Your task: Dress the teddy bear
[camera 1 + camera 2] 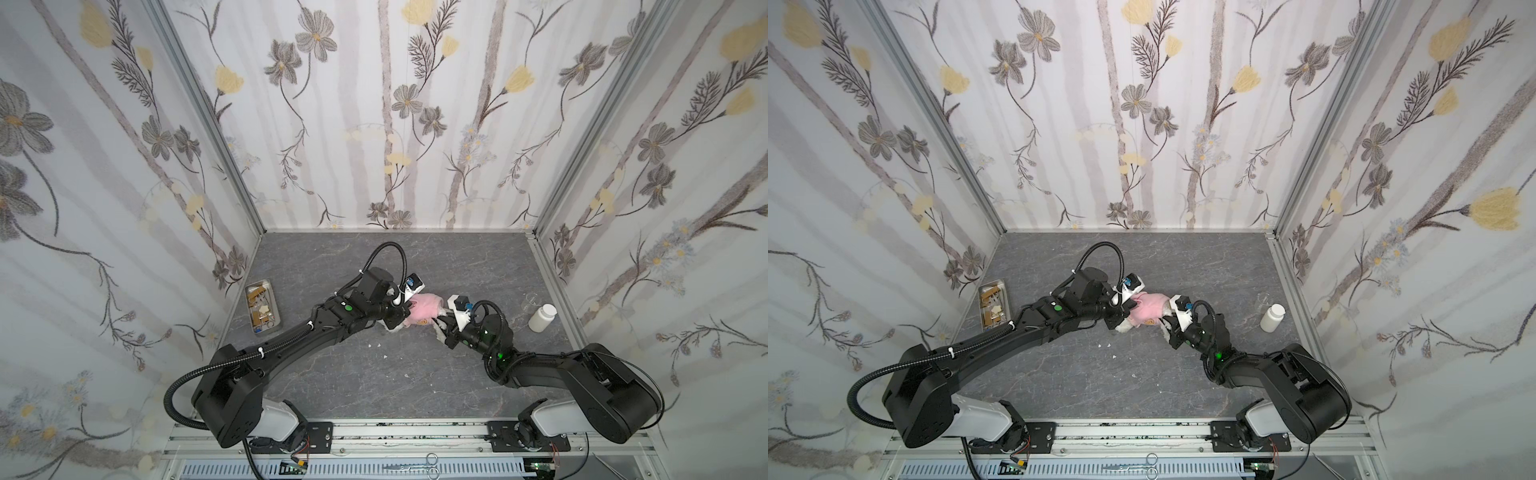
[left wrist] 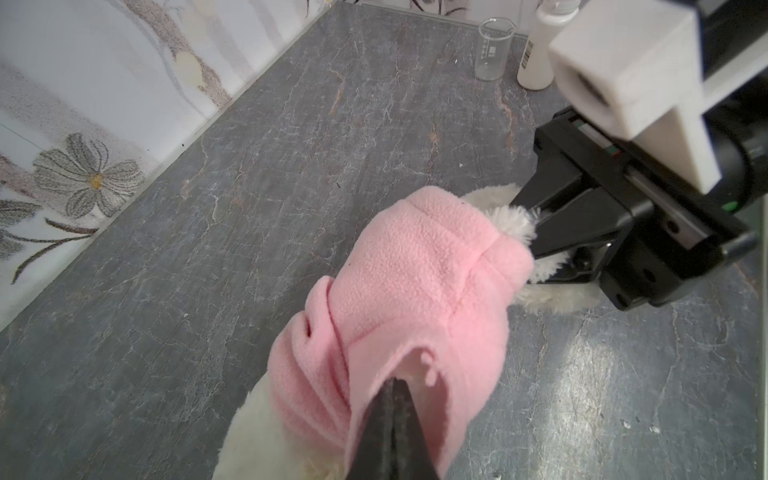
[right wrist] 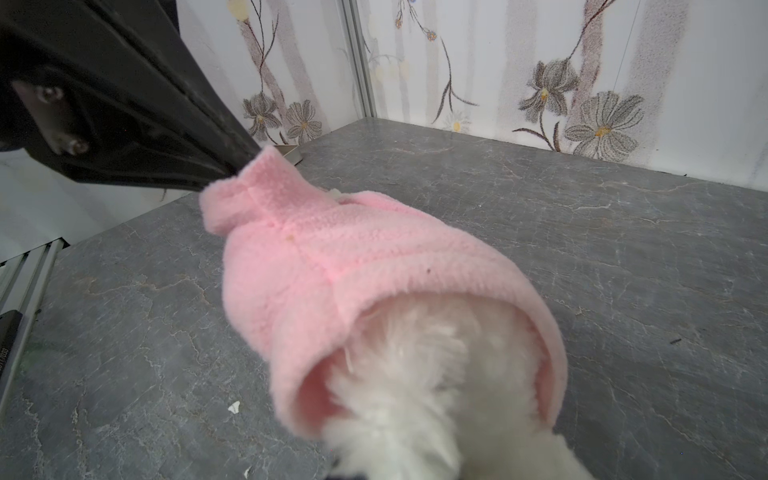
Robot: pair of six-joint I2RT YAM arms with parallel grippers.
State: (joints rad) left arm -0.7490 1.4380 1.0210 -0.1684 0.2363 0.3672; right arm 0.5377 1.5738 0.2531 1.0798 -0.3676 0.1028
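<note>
At table [image 1: 374,374] centre: teddy bear [image 3: 415,374], long axis running gripper to gripper. Your left gripper [image 2: 393,381] clenched on pink hoodie [image 1: 426,309] edge; right gripper [image 2: 534,224] clamped on white fur, opposite end. Pull along that axis.

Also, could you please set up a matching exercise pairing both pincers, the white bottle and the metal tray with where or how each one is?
Things:
1. left pincer
2. right pincer
3. white bottle
4. metal tray

Place or state:
A. upright beside the glass beaker
B. shut on the teddy bear, on its white fur
C. on the left arm's side, holding small parts
D. shut on the pink hoodie

Pairs: 1-D, 2-B, 3-A, 4-C.
</note>
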